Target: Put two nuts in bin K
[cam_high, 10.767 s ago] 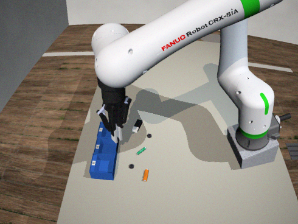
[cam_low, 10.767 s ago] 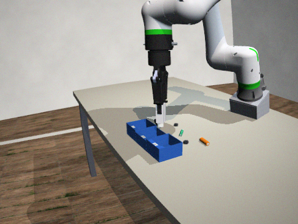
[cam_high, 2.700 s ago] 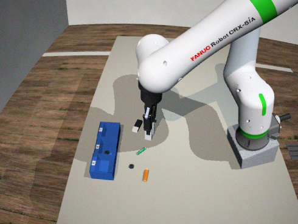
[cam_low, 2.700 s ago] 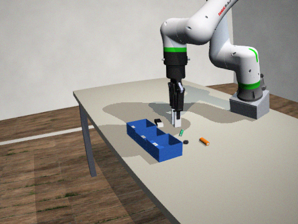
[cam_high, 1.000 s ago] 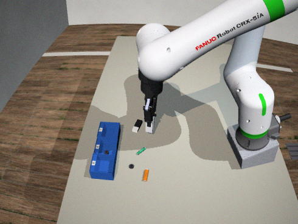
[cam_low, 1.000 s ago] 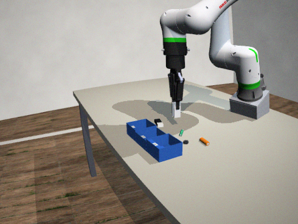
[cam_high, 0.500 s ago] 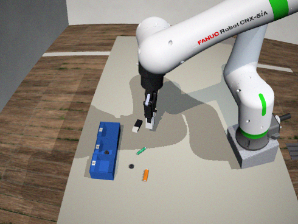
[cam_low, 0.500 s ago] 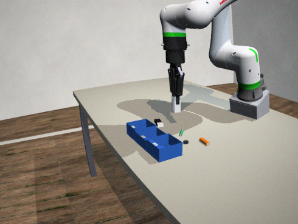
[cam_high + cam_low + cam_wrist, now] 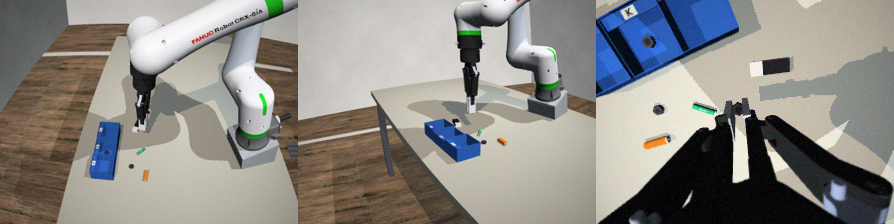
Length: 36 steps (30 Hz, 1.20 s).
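Wrist view: the hand (image 9: 143,129) (image 9: 471,112) (image 9: 738,108) is clamped on a dark nut (image 9: 738,108), up above the desk (image 9: 188,192) (image 9: 541,170) (image 9: 621,185). Another nut (image 9: 106,152) (image 9: 648,41) lies in the middle blue bin (image 9: 111,148) (image 9: 446,133) (image 9: 662,29), marked K. From the top, a third nut (image 9: 131,166) (image 9: 483,142) (image 9: 658,109) sits right of the bins, between them and an orange battery (image 9: 146,175) (image 9: 502,141) (image 9: 656,143).

One dark hexagonal nut (image 9: 106,152) (image 9: 648,41) is contained in the upright blue bin marked K (image 9: 108,145) (image 9: 440,140) (image 9: 642,23), a second (image 9: 131,166) (image 9: 483,142) (image 9: 658,109) is seen on the table (image 9: 170,195) (image 9: 535,170) (image 9: 626,175) outside it, and a third (image 9: 739,108) is held between the fingertips of the gripper (image 9: 143,126) (image 9: 471,110) (image 9: 738,108).
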Each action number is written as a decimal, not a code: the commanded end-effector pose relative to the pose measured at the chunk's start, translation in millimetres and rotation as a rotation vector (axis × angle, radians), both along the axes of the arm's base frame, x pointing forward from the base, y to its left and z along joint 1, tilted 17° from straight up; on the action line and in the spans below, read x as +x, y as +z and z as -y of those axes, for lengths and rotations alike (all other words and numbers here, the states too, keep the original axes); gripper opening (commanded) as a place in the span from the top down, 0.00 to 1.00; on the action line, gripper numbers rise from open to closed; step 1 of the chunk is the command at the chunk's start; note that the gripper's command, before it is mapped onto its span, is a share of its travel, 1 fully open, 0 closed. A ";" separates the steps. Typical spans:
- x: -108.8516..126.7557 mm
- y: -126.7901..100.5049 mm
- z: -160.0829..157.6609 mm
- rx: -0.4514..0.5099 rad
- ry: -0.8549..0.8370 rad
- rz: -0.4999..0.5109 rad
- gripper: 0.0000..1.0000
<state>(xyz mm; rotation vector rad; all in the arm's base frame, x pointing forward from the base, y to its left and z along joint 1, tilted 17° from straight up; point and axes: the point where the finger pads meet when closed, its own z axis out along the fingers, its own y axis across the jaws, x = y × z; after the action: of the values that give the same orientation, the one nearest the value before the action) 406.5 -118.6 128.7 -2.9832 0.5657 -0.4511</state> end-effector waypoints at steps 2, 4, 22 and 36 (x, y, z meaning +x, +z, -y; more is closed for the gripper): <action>20.4 6.5 -9.0 -0.001 -0.001 0.000 0.93; 30.9 9.8 -13.9 -0.001 -0.001 0.000 0.93; 111.5 35.6 -52.1 0.111 -0.345 -0.005 0.93; 134.1 42.8 -62.7 0.249 -0.743 -0.011 0.93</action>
<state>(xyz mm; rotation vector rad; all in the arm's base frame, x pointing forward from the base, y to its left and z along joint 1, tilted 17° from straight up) 540.5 -55.8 171.3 -2.5493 1.4453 -0.3705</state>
